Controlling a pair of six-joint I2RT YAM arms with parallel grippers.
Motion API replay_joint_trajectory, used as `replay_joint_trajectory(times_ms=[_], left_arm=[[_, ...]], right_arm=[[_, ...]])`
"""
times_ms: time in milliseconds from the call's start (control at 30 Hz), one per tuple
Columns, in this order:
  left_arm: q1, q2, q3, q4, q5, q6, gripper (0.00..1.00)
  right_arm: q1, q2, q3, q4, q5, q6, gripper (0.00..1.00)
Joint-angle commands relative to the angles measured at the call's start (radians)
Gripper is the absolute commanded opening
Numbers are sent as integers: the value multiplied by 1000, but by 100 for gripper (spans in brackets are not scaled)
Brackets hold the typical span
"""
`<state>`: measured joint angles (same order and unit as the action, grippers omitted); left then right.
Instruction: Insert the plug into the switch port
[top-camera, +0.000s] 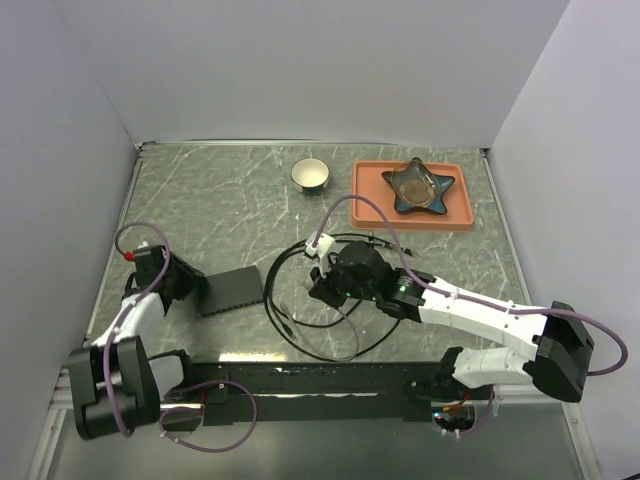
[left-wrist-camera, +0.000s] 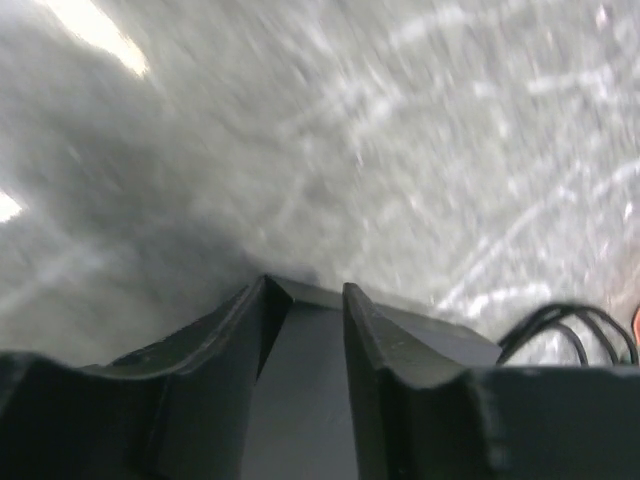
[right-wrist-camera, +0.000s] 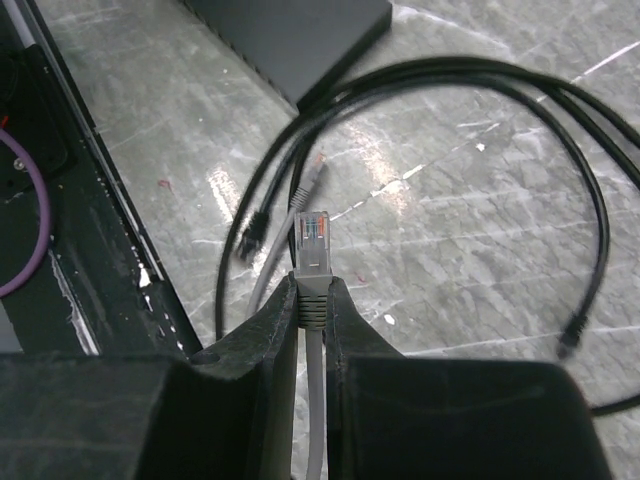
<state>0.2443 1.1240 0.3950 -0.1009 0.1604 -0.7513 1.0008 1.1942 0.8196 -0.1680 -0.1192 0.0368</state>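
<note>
The black switch (top-camera: 232, 292) lies on the marble table left of centre. My left gripper (top-camera: 197, 290) is at its left end. In the left wrist view the fingers (left-wrist-camera: 250, 320) are open at the switch's dark body (left-wrist-camera: 300, 390). My right gripper (top-camera: 322, 290) is right of the switch. In the right wrist view it (right-wrist-camera: 312, 285) is shut on the grey boot of a cable, and the clear plug (right-wrist-camera: 316, 232) sticks out past the fingertips. The plug points roughly toward the switch (right-wrist-camera: 290, 35), which is well apart from it. The ports cannot be seen.
Black cables (top-camera: 300, 335) loop on the table between the arms, with loose ends (right-wrist-camera: 250, 235) near the plug. A second grey plug (right-wrist-camera: 312, 172) lies just beyond. A small bowl (top-camera: 311, 174) and an orange tray (top-camera: 368, 205) with a star-shaped dish (top-camera: 419, 186) stand at the back.
</note>
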Motion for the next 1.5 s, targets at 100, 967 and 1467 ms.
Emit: replay_joint_trajectory(times_ms=[100, 967, 1467], left_arm=[[-25, -174, 17, -107, -82, -57, 51], [-868, -151, 65, -195, -237, -264, 1], [-947, 190, 229, -371, -504, -298, 1]], right_arm=[[-1, 85, 122, -21, -48, 29, 0], [-152, 107, 170, -77, -10, 69, 0], [-205, 71, 136, -87, -25, 58, 0]])
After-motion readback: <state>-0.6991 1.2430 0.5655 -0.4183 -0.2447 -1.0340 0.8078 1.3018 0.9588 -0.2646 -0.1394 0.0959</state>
